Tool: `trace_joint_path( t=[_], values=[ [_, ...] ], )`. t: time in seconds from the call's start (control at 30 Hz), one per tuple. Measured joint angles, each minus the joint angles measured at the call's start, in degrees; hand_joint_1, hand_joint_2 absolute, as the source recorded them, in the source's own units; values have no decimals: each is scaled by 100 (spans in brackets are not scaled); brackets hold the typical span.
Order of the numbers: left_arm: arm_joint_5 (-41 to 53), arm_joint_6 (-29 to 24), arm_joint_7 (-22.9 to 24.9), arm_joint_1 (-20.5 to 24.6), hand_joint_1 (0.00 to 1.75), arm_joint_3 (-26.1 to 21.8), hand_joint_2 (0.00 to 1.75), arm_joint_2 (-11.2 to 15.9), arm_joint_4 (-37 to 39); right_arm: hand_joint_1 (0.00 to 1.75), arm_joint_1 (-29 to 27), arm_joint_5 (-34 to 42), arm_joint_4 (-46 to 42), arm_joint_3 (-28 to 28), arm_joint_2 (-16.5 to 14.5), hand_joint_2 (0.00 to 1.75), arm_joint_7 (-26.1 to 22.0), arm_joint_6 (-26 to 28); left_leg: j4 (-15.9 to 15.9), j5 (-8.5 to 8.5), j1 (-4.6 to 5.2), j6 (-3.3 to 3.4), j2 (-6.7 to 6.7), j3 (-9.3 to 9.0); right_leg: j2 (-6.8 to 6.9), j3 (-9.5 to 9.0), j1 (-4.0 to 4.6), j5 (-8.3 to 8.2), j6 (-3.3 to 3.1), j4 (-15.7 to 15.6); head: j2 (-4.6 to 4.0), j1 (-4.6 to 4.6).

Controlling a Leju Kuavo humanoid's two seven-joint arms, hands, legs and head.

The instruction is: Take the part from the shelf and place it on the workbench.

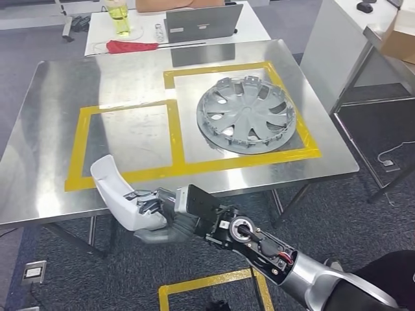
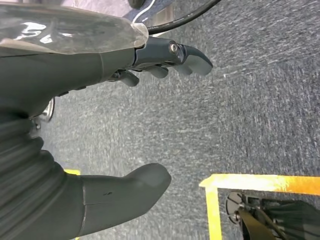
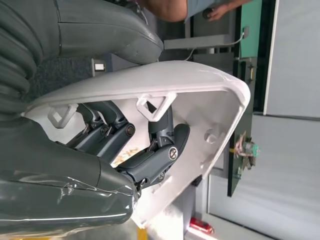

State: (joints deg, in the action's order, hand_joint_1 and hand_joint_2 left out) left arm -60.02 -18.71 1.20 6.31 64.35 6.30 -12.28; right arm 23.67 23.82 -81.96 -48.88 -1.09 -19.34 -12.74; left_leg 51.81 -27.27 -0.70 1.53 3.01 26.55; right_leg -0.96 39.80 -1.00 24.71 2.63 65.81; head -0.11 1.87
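Steel workbench [image 1: 58, 129]: grey hubcap [image 1: 246, 115], yellow tape [image 1: 176, 133].

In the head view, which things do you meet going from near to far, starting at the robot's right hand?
Right hand holding the white part → left yellow tape square → grey hubcap → red cloth → laptop.

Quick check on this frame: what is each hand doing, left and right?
Left hand: open, fingers apart, holding nothing, above the carpet.
Right hand: holds the white plastic part, fingers curled inside it.
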Motion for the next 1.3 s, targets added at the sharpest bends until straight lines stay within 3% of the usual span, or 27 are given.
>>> trace_joint_path(
  t=[0.07, 0.1, 0.13, 0.2, 0.27, 0.3, 0.37, 0.4, 0.43, 0.47, 0.5, 0.57, 0.63, 0.7, 0.77, 0.8, 0.87, 0.9, 0.93, 0.97, 1.0, 1.07, 1.1, 1.17, 1.23, 1.3],
  values=[
    [2, 0, -1, 9, 0, 1, 175, -3, 0, 175, 7, -4, 0, -1, 0, 175, 4, 2, 13, -44, -41, -70, 99, -7, -163, -389, -19, -316, 15, -781, 0, -16],
    [4, 0, -3, 17, 0, 1, 175, -5, 0, 175, 10, -11, -1, -1, 0, 175, 10, 7, 25, -56, -63, -105, 135, 14, -223, -492, -12, -361, 6, -987, 0, -7],
    [8, 0, -5, 16, 0, 2, 175, -8, 0, 175, 12, -18, -1, -1, 1, 175, 18, 14, 33, -58, -84, -136, 168, 44, -252, -522, 5, -329, -13, -1035, 0, 4],
    [14, 1, -12, 8, 0, 2, 175, -17, 0, 175, 22, -30, -5, 1, 1, 175, 42, 39, 27, -63, -114, -198, 216, 59, -154, -573, 27, -292, -69, -1084, 0, 43],
    [19, 3, -25, 3, 0, 2, 175, -30, 0, 175, 47, -36, -11, 6, 0, 175, 65, 74, 255, -146, -108, -251, 58, 189, -50, -696, 16, -228, -145, -1230, 0, 6],
    [20, 4, -33, 10, 0, 2, 175, -35, 0, 175, 60, -60, -13, 8, 1, 175, 81, 100, 584, -249, -99, -271, -66, 395, 6, -757, 9, -191, -187, -1304, 0, -29],
    [22, 10, -43, 21, 0, 2, 175, -40, 0, 175, 78, -170, -10, 11, 5, 175, 139, 192, 1475, -460, -88, -300, -218, 1006, 123, -800, 23, -136, -238, -1337, 0, -99],
    [21, 13, -46, 18, 0, 2, 175, -40, 0, 175, 91, -255, -7, 11, 9, 175, 180, 258, 1810, -489, -87, -309, -233, 1277, 179, -819, 29, -109, -254, -1335, 0, -109],
    [20, 16, -47, 11, 0, 2, 175, -39, 0, 175, 114, -334, -2, 12, 13, 175, 220, 327, 1943, -417, -87, -311, -242, 1448, 231, -847, 33, -79, -262, -1333, 0, -115],
    [18, 18, -50, 3, 0, 2, 175, -39, 0, 175, 147, -400, 2, 14, 18, 175, 254, 392, 1839, -235, -86, -306, -255, 1490, 279, -887, 35, -47, -262, -1330, 0, -121],
    [16, 19, -53, -3, 0, 2, 175, -38, 0, 175, 190, -460, 5, 18, 24, 175, 288, 457, 1515, 31, -82, -293, -298, 1403, 323, -937, 36, -10, -254, -1327, 0, -126],
    [15, 20, -58, 7, 0, 2, 175, -36, 0, 175, 286, -580, 7, 40, 40, 175, 360, 601, 669, 498, -26, -249, -567, 1069, 408, -1037, 58, 74, -213, -1316, 0, -150],
    [15, 21, -62, 46, 0, 2, 175, -36, 0, 175, 358, -739, 7, 84, 66, 175, 451, 804, 225, 598, 44, -187, -780, 882, 508, -1082, 98, 147, -146, -1297, 0, -167],
    [13, 26, -63, 71, 0, 2, 175, -36, 0, 175, 401, -894, 5, 133, 107, 175, 539, 1005, 181, 539, 62, -124, -686, 865, 637, -1111, 114, 213, -85, -1282, 0, -137],
    [7, 28, -63, 63, 0, 2, 175, -39, 0, 175, 474, -1007, 3, 190, 171, 175, 601, 1153, 171, 523, 52, -70, -533, 832, 542, -1087, 85, 383, -37, -1098, 0, -94],
    [3, 29, -63, 60, 0, 2, 175, -40, 0, 175, 518, -1041, 1, 224, 211, 175, 622, 1206, 162, 519, 44, -40, -463, 809, 421, -983, 69, 544, -18, -828, 0, -73],
    [-1, 30, -63, 60, 0, 2, 175, -40, 0, 175, 561, -1058, 1, 286, 296, 175, 652, 1279, 163, 507, 50, 8, -320, 787, 192, -578, 61, 923, -5, 19, 0, -21],
    [-4, 31, -63, 60, 0, 2, 175, -38, 0, 175, 562, -1081, 2, 304, 335, 175, 677, 1316, 166, 502, 55, 18, -235, 780, 151, -373, 62, 1038, -4, 394, 0, 5],
    [-10, 32, -63, 60, 0, 2, 175, -37, 0, 175, 559, -1127, 2, 316, 372, 175, 713, 1367, 171, 497, 60, 23, -147, 772, 129, -240, 62, 1045, -8, 592, 0, 27],
    [-16, 33, -62, 58, 0, 2, 175, -36, 0, 175, 561, -1188, 2, 332, 406, 175, 762, 1436, 177, 491, 63, 24, -59, 762, 115, -213, 61, 932, -20, 557, 0, 41],
    [-27, 35, -62, 56, 0, 2, 175, -36, 0, 175, 572, -1263, 0, 360, 446, 175, 825, 1522, 186, 483, 63, 21, 25, 748, 85, -297, 60, 714, -38, 286, 0, 54],
    [-44, 45, -61, 54, 0, 2, 175, -40, 0, 175, 621, -1398, -16, 457, 559, 175, 978, 1710, 212, 464, 65, 2, 183, 737, -122, -600, 47, 241, -84, -526, 0, 69],
    [-52, 50, -61, 54, 0, 2, 175, -43, 0, 175, 650, -1449, -34, 519, 626, 175, 1051, 1788, 231, 460, 63, -12, 252, 749, -237, -724, 35, 108, -102, -851, 0, 68],
    [-60, 57, -61, 39, 0, 2, 175, -45, 0, 175, 686, -1517, -74, 628, 733, 175, 1144, 1877, 247, 469, 45, -60, 378, 789, -344, -818, 42, 75, -134, -1089, 0, 63],
    [-62, 62, -61, -6, 0, 2, 175, -31, 1, 175, 710, -1549, -106, 702, 796, 175, 1183, 1906, 246, 465, 38, -122, 435, 807, -239, -860, 39, 66, -184, -1143, 0, 77],
    [-63, 68, -60, -28, 0, 2, 175, -17, 2, 175, 730, -1570, -140, 748, 833, 175, 1224, 1941, 531, 265, 58, -172, 206, 926, -124, -904, 11, 34, -244, -1207, 0, 21]
  ],
)
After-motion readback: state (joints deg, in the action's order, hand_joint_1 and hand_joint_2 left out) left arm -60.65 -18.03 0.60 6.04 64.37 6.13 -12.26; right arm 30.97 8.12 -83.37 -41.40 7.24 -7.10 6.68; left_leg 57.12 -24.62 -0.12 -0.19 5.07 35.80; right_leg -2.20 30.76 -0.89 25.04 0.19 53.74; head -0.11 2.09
